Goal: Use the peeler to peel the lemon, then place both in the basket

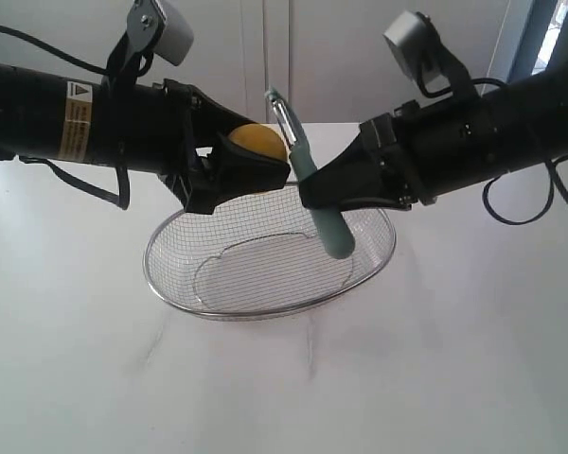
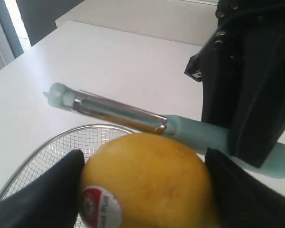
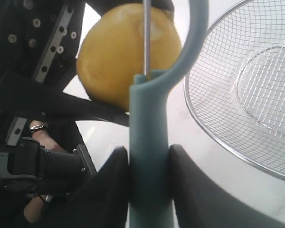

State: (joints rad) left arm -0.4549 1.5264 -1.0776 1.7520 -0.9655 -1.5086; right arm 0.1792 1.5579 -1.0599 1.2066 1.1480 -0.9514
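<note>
- while held over the basket (image 1: 256,284), the lemon (image 1: 260,142) is clamped by the left gripper (image 1: 251,161) and partly hidden by it.
- the peeler (image 1: 336,236) is gripped at its handle by the right gripper (image 1: 310,189); blade-to-lemon contact cannot be told.

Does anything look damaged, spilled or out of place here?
Nothing stands out. The left gripper holds the lemon, the right gripper holds the peeler by its handle, and the basket sits upright below them.
</note>
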